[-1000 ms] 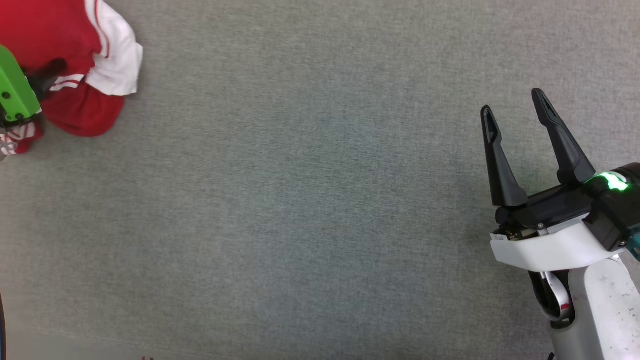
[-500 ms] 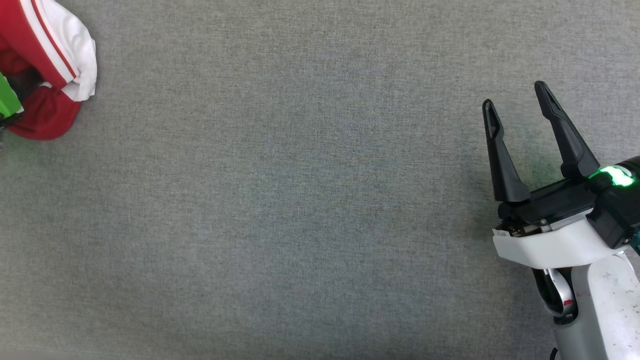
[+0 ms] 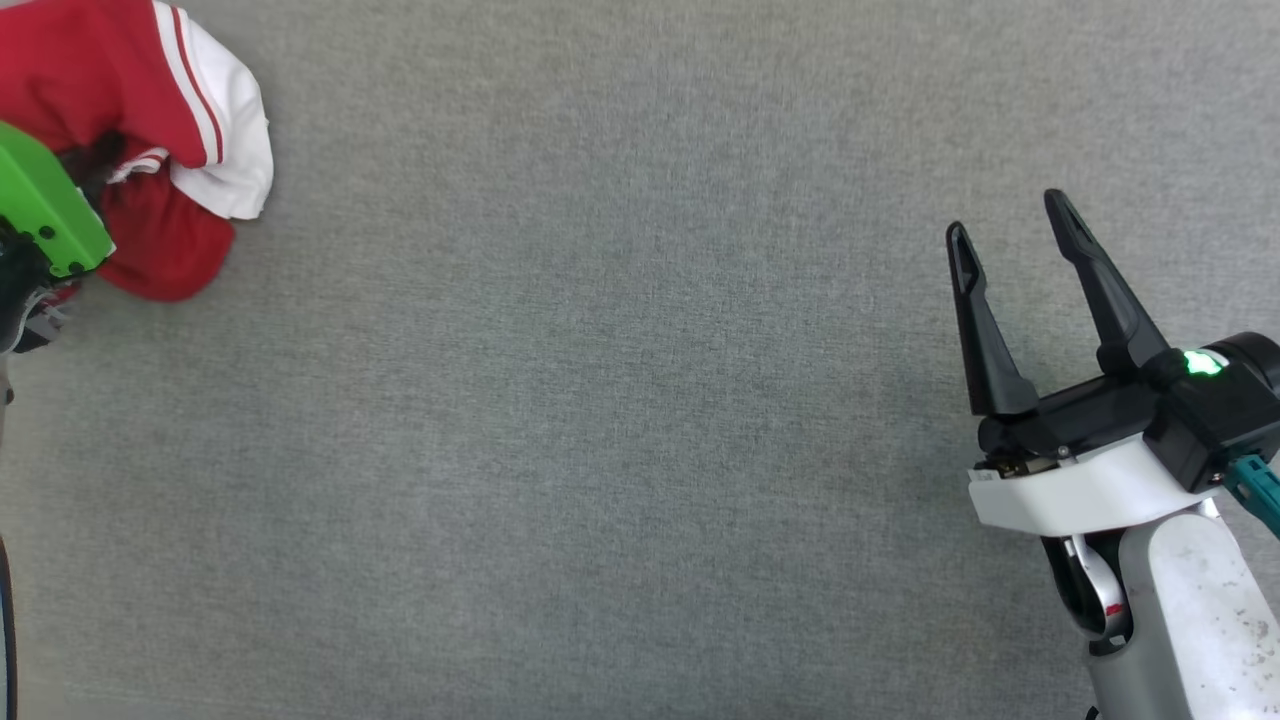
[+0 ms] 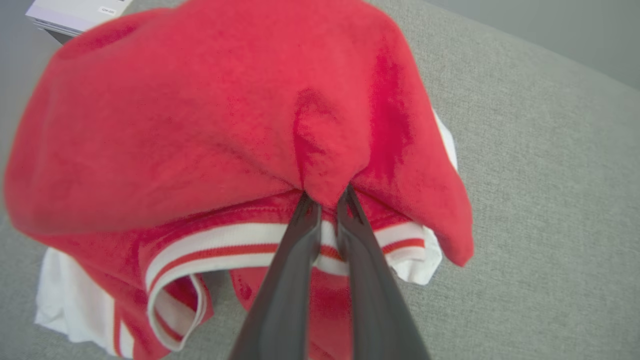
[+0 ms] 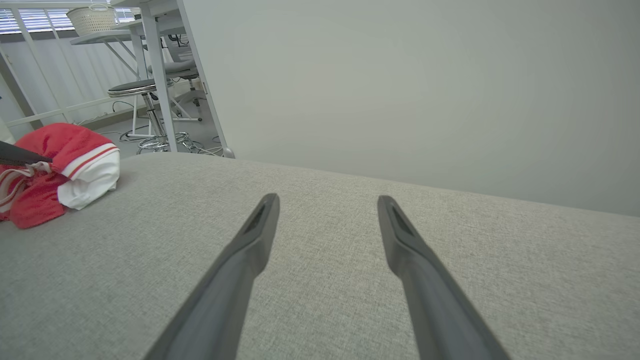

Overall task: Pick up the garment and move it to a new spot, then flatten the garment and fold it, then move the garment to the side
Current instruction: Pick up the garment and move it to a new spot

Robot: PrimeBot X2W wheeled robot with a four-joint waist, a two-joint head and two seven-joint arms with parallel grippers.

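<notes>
The garment (image 3: 80, 60) lies bunched at 10 o'clock on the grey desk (image 3: 600, 420). The left tool (image 4: 325, 197) is clenched on a small fold of its red fabric; the right tool (image 3: 1008, 215) stands released at 3 o'clock, well apart. I think such a thin pinch can slip in lifting, so the heap drops back.
</notes>
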